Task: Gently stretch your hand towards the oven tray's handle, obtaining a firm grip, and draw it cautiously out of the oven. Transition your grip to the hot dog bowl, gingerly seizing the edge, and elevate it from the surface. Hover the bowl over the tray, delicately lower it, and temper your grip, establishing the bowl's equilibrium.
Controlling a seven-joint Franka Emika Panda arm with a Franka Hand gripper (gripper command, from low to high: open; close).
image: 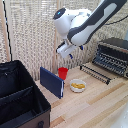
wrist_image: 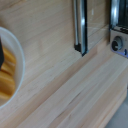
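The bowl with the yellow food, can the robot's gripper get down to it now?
Probably yes. The bowl sits in the open on the table, and the gripper hangs above it. The red cup and blue book stand beside it, not over it.

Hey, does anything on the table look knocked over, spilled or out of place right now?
Nothing stands out. The bowl sits upright with its food inside, the red cup stands, and the rack is pulled out of the oven, lying flat.
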